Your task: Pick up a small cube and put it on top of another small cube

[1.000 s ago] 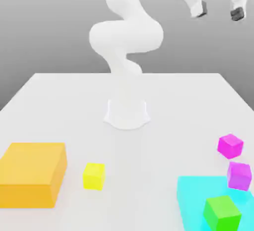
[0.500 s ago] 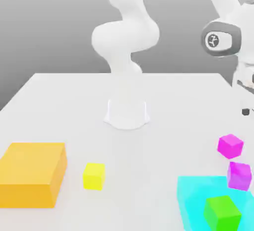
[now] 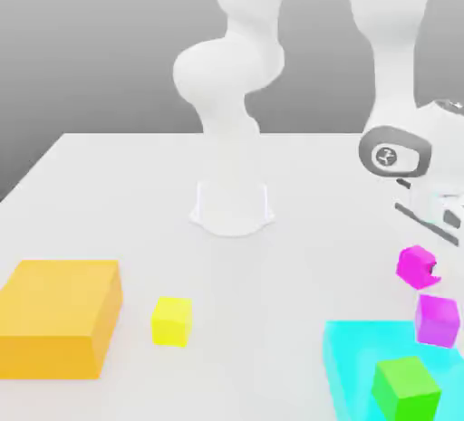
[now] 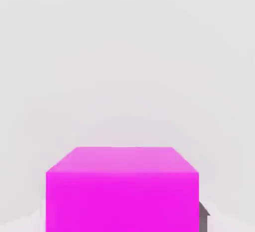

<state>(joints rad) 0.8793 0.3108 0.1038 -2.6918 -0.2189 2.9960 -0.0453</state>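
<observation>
A magenta small cube (image 3: 415, 263) rests on the white table near the exterior view's right edge. My gripper (image 3: 422, 271) has come down over it and is shut on it, a dark fingertip (image 3: 434, 274) showing at the cube's side. In the hand view the magenta cube (image 4: 122, 188) sits close between the fingers, with a sliver of one finger (image 4: 202, 215) against its side. A purple small cube (image 3: 437, 320) stands just in front of the magenta one. A yellow small cube (image 3: 172, 320) lies apart, toward the exterior view's left.
A large orange block (image 3: 59, 315) sits at the front left of the exterior view. A cyan block (image 3: 355, 360) at the front right carries a green cube (image 3: 406, 388). The arm's round base (image 3: 232, 206) stands mid-table.
The hand swung down from high above the table onto the magenta cube, and its fingers went from open to shut around the cube. No cube has shifted.
</observation>
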